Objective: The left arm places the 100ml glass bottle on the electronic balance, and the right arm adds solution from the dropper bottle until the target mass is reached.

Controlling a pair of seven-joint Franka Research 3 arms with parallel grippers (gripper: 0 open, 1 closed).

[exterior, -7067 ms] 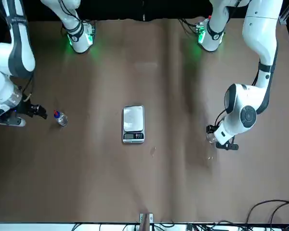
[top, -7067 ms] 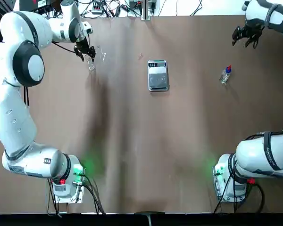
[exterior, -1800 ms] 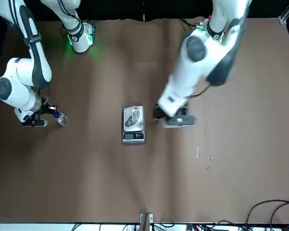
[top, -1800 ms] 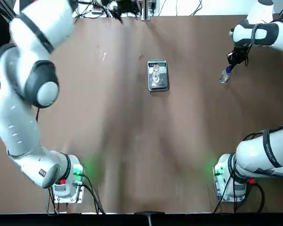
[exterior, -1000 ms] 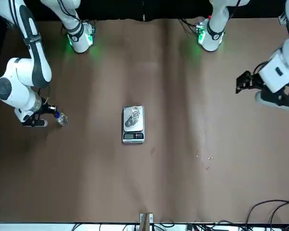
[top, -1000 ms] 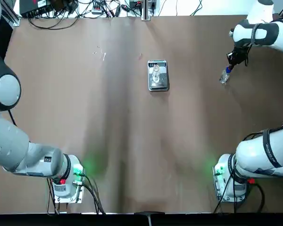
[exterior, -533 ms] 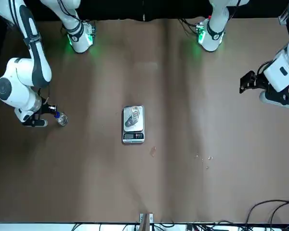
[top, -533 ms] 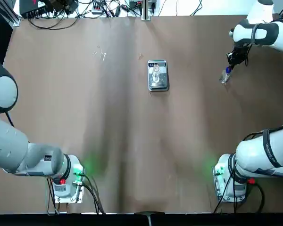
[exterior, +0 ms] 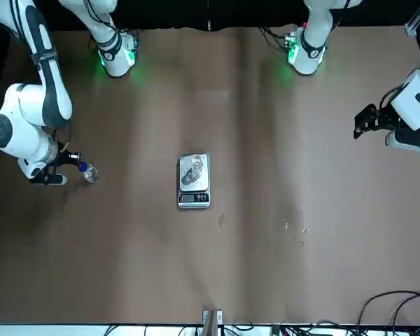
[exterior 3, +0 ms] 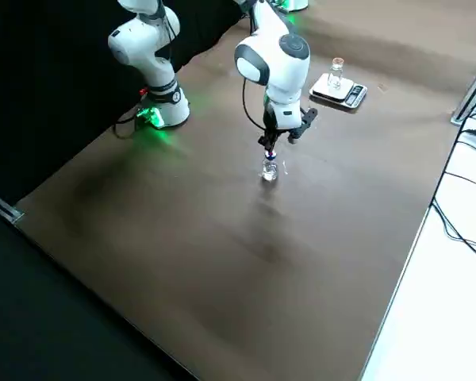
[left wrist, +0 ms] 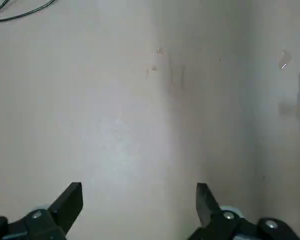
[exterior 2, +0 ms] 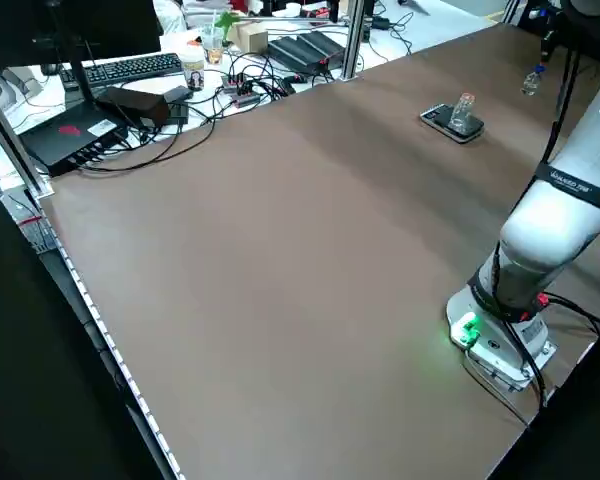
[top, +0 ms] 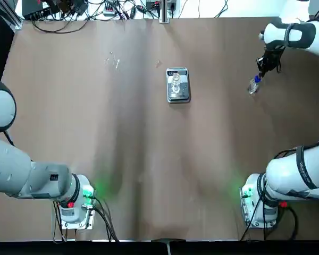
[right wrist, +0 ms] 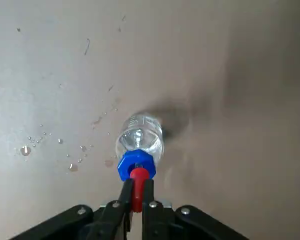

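The electronic balance (top: pixel 178 86) lies mid-table with the 100ml glass bottle (top: pixel 176 81) standing upright on its pan, also seen in the front view as glass bottle (exterior: pixel 194 168) on balance (exterior: pixel 194 189). Far to the right stands the dropper bottle (top: pixel 253 85), blue-capped with a red tip. In the right wrist view my right gripper (right wrist: pixel 136 196) is shut on the red tip of the dropper bottle (right wrist: pixel 139 140), which still seems to rest on the table. My left gripper (exterior: pixel 367 123) hangs open and empty well off to the left side; in its wrist view the left gripper (left wrist: pixel 138 200) shows only bare table.
Small clear droplets (top: pixel 112 59) glint on the brown table at the far left, and more droplets (right wrist: pixel 45 142) lie beside the dropper bottle. Cables and equipment (top: pixel 111 8) run along the far edge. Both arm bases (top: pixel 74 204) stand at the near edge.
The glass bottle went from the far left of the table onto the balance. The left arm then let go and swung away leftward. The right gripper came down and shut on the dropper bottle's tip.
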